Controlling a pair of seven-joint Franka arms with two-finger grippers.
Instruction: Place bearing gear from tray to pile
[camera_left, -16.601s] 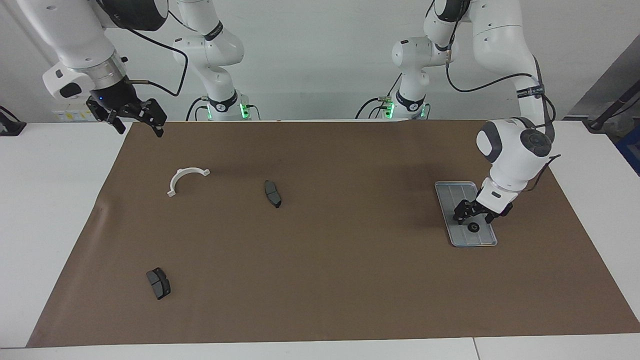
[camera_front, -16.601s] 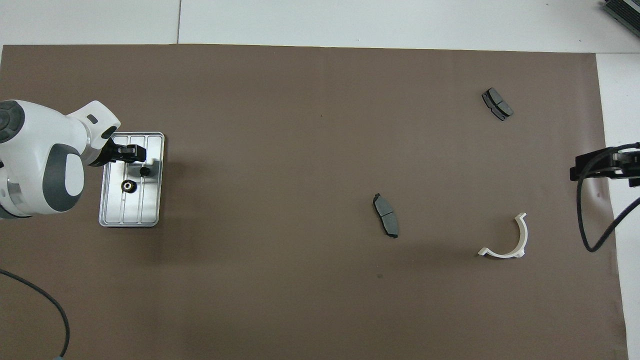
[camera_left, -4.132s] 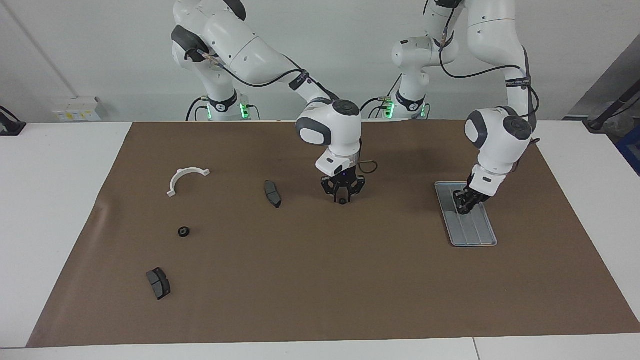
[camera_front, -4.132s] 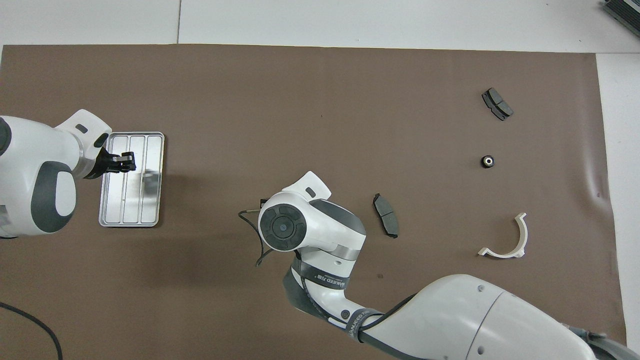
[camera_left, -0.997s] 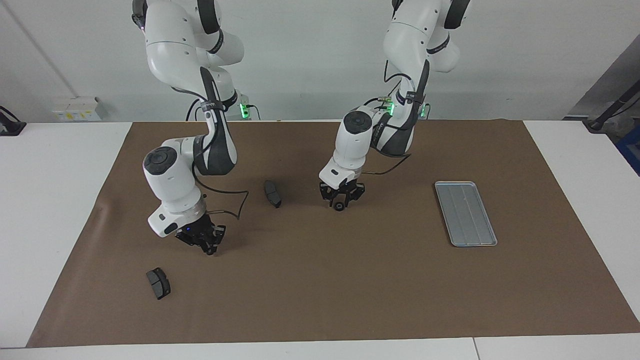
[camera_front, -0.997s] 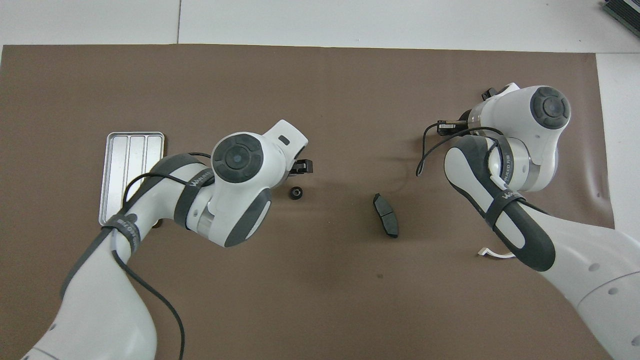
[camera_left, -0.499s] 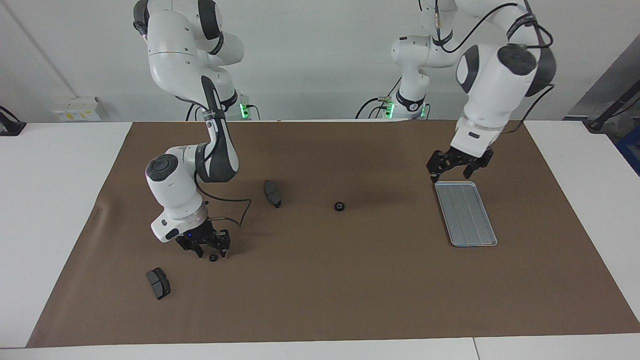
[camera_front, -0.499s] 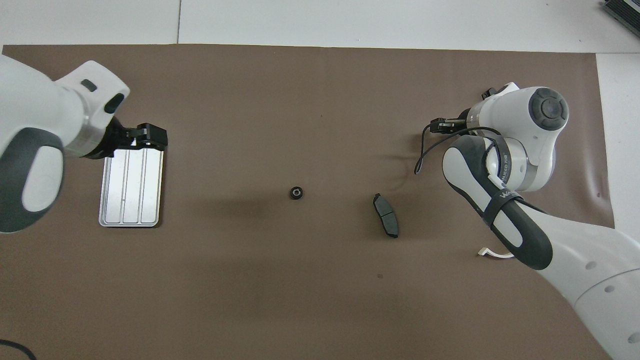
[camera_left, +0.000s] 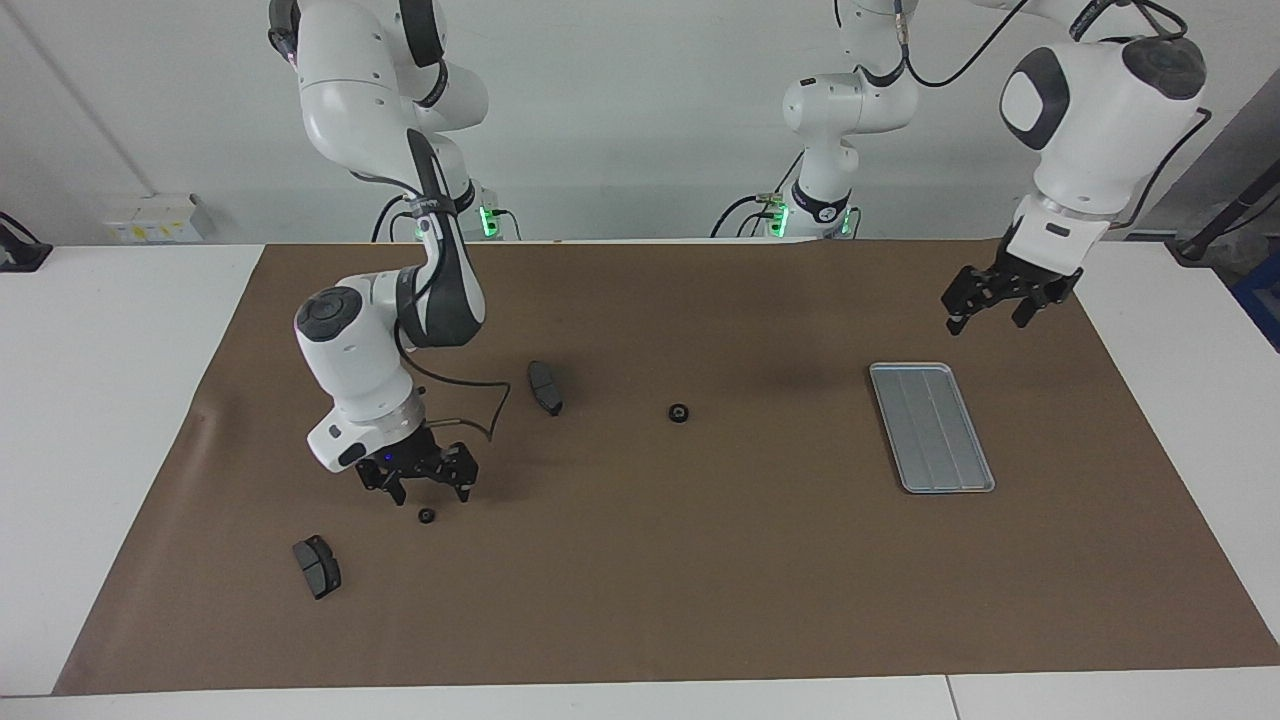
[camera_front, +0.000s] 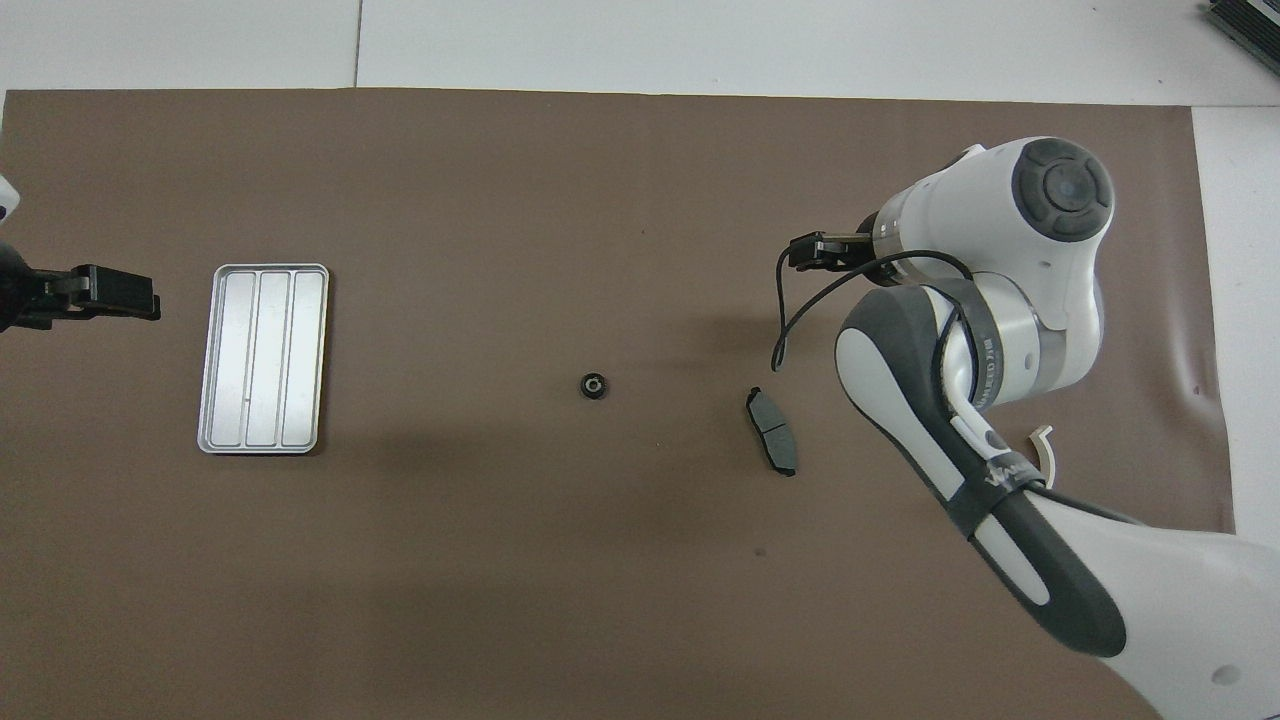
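Note:
The silver tray lies empty toward the left arm's end of the table. One small black gear lies on the mat mid-table. Another gear lies among the pile, just below my right gripper, which is open and empty above it. The pile's brake pads lie on the mat. The white bracket shows only as a tip past the right arm. My left gripper is open, empty, raised beside the tray.
The brown mat covers the white table. In the overhead view the right arm covers the gear beneath its gripper and most of the pile.
My right gripper has lifted off the gear it set down. My left gripper has risen and moved off the tray toward the left arm's end. Both visible gears have moved off the tray.

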